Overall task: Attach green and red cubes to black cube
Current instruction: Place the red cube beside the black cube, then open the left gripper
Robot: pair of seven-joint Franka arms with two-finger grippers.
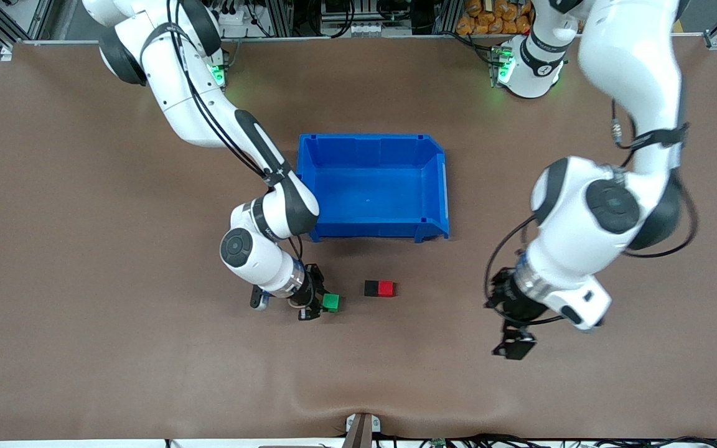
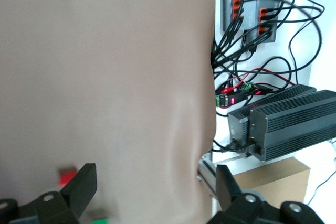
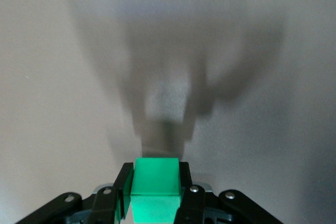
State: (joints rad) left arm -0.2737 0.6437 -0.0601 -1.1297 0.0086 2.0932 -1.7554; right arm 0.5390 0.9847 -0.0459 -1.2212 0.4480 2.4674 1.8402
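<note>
The black cube and the red cube lie side by side, touching, on the brown table, nearer to the front camera than the blue bin. My right gripper is shut on the green cube, just off the black cube toward the right arm's end of the table. In the right wrist view the green cube fills the gap between the fingers, with its shadow on the table below. My left gripper hangs open and empty over bare table toward the left arm's end; its wrist view shows the red cube.
An empty blue bin stands mid-table, close to the right arm's elbow. Off the table's front edge, the left wrist view shows black power boxes and tangled cables.
</note>
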